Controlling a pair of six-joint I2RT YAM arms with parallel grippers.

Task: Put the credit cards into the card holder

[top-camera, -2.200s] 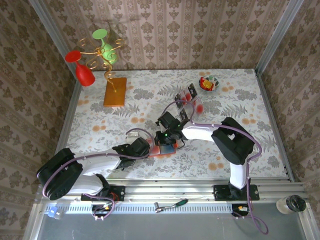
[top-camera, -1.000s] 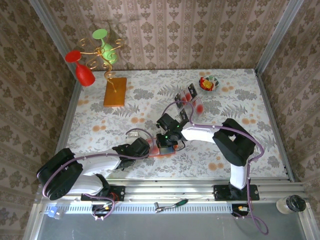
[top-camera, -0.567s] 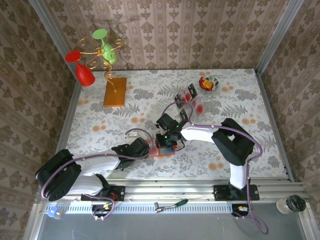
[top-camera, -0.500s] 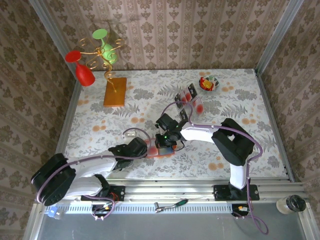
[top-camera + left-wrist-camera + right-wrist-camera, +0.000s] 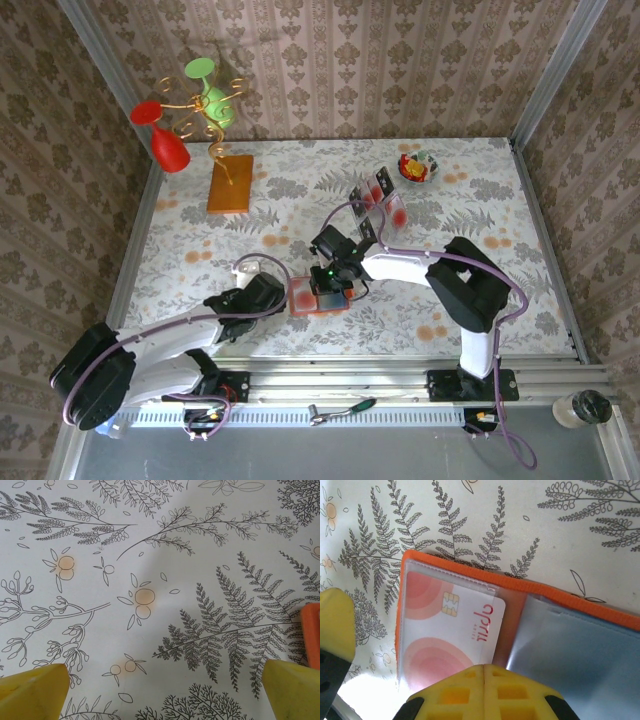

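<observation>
Covering the whole work area, the pale fern-printed tabletop (image 5: 480, 200) carries everything. Next in size, the left tool (image 5: 160, 685) hangs low over bare cloth with its yellow fingers spread wide and nothing between them. The edge of the small orange-red fabric folding card holder (image 5: 312, 635) lies just beside its right-hand finger, apart from it as far as I can tell. The right tool (image 5: 485, 690) has its yellow fingers pressed together, nothing visibly pinched, and its tip is directly over the opened holder. Just ahead of that tip, a thin pale pink plastic card (image 5: 450, 630) with a gold chip sits mostly inside a clear pocket (image 5: 420, 585). The card's edge nearest the fold seems to stand slightly proud of the pocket mouth, toward the grey-blue flap (image 5: 570, 650) on the tool's right. In the view from above, several other cards (image 5: 378, 187), black and pinkish, stand well beyond the right tool, on its far side.

One card looks to be in the middle of seating, so I judge the task early to midway. The next move likely calls for the closed right tool to nudge that proud edge fully home, or to lift away and fetch another card. The left tool would need to close on the holder's edge to steady it; otherwise the light holder may slide.
</observation>
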